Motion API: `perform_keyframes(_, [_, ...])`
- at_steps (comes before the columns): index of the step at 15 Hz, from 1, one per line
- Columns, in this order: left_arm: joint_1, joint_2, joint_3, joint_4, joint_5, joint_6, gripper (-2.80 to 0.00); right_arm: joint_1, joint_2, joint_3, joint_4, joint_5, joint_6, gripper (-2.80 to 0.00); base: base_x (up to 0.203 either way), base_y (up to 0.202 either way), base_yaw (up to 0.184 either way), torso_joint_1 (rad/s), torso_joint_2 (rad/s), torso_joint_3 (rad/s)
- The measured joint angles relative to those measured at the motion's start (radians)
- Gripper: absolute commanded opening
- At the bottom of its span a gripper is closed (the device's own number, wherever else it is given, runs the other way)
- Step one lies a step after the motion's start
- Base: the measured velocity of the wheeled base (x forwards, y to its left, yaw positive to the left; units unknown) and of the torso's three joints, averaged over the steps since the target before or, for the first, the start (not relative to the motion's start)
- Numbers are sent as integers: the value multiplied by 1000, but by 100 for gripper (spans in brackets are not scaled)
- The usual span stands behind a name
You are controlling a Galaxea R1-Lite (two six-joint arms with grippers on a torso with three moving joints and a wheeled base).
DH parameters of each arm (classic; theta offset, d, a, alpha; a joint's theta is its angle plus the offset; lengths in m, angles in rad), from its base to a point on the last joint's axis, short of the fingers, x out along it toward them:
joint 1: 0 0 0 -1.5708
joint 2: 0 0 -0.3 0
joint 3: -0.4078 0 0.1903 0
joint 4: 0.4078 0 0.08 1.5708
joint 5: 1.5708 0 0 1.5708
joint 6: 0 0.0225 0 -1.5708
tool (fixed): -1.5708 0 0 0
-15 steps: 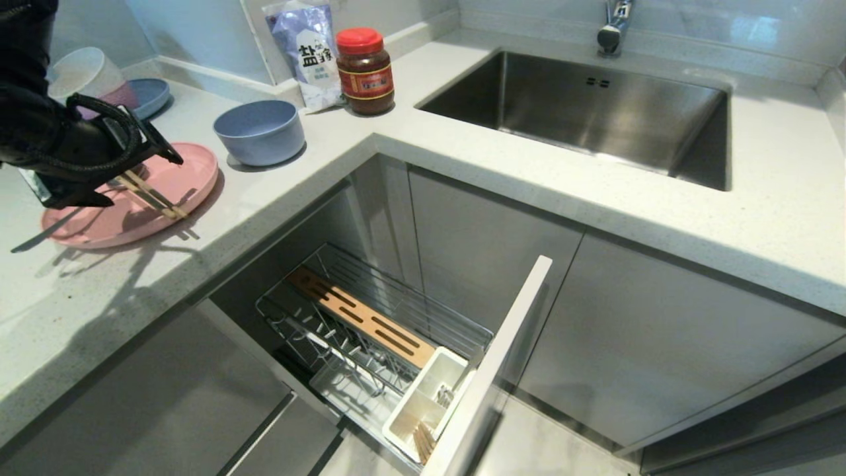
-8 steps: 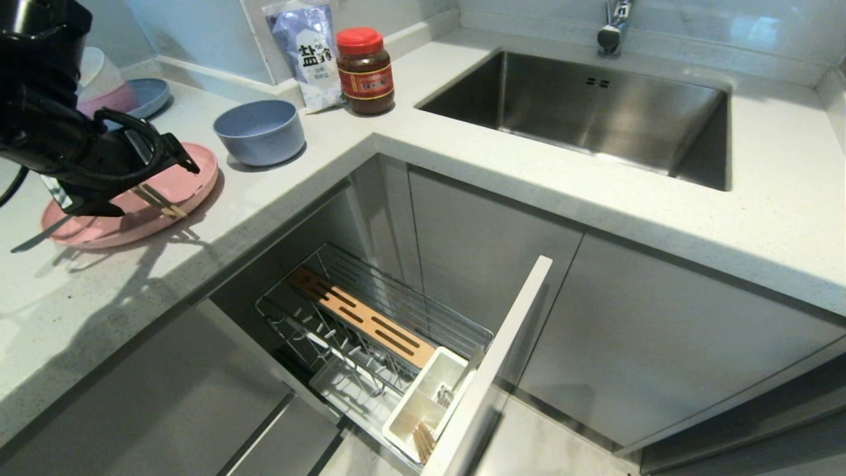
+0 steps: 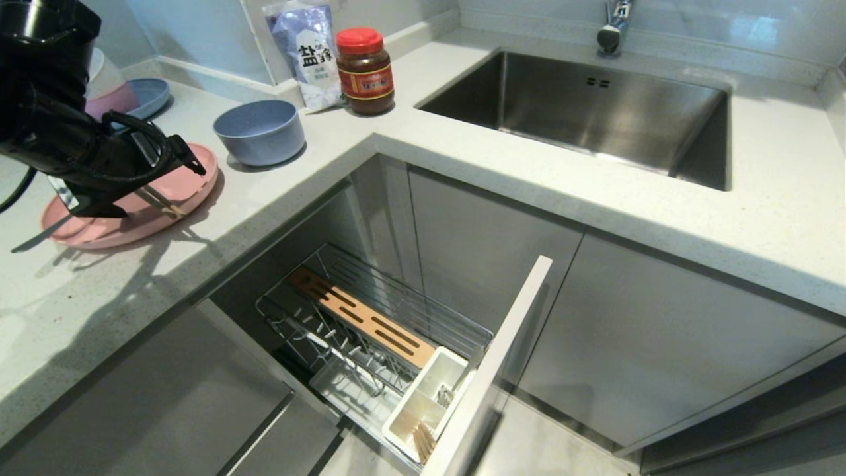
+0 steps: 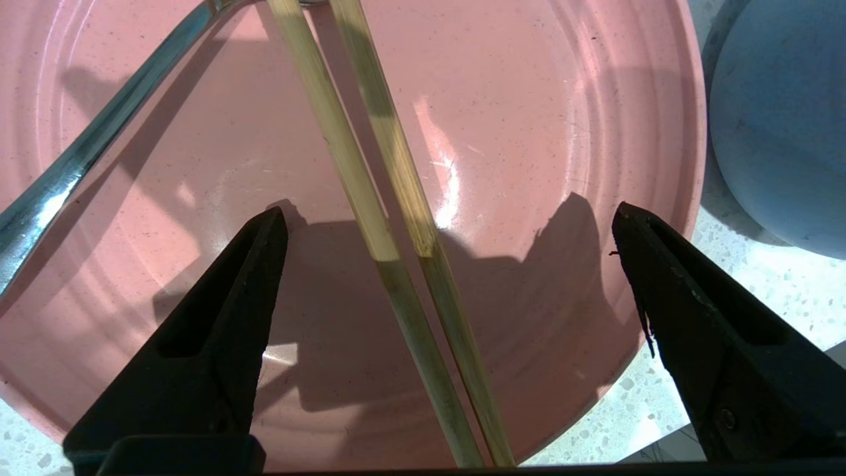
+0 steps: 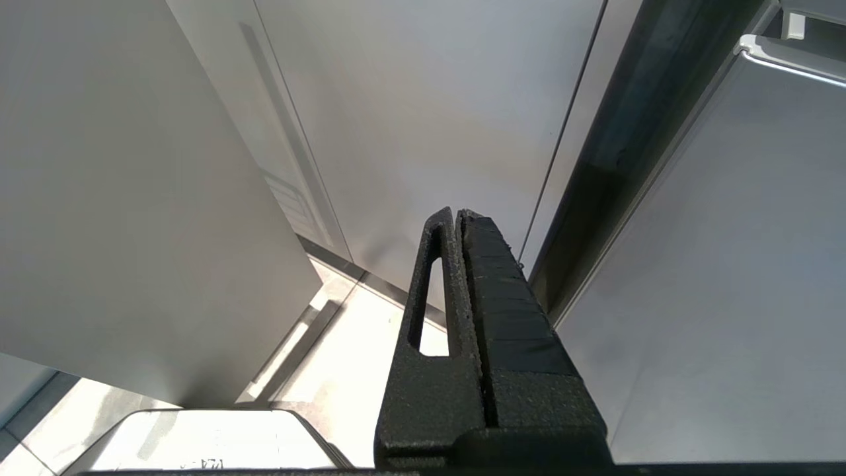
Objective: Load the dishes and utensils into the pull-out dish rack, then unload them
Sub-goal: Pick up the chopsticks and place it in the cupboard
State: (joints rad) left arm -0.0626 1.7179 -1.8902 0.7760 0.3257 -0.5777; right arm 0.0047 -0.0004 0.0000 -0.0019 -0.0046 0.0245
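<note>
1. Left gripper (image 4: 449, 218) spread wide above pink plate (image 4: 529, 132) on counter (image 3: 277, 192).
2. Chopsticks (image 4: 390, 218) lie on plate, between the fingers, untouched.
3. Spoon (image 4: 79, 158) at gripper's 10 o'clock.
4. Right gripper (image 5: 459, 218) closed, empty.

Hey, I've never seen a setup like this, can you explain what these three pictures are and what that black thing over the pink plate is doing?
This is a kitchen robot with two arms, each ending in a claw, and three cameras. The wide picture comes from its head, looking down at the counter and sink. The other two come from cameras on its wrists.

The black shape is the left claw, hanging open over the pink plate. It holds nothing. A pair of chopsticks and a spoon lie on that plate, with a blue bowl beside it. Below, the pull-out rack stands open; its white cup has some sticks in it.

The right claw is shut and parked low, by the cabinet doors.
</note>
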Motion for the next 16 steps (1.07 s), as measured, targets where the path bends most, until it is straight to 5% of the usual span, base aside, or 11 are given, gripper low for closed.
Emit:
perform_keyframes(3, [0, 0, 0, 0, 10, 0, 0, 1, 0, 0, 0, 0, 0, -280, 0, 0, 0, 0, 0, 0])
perform_keyframes(4, [0, 0, 0, 0, 10, 0, -280, 1, 0, 0, 0, 0, 0, -280, 0, 0, 0, 0, 0, 0])
perform_keyframes(16, [-8, -5, 1, 1, 13, -2, -280, 0, 0, 0, 0, 0, 0, -280, 0, 0, 0, 0, 0, 0])
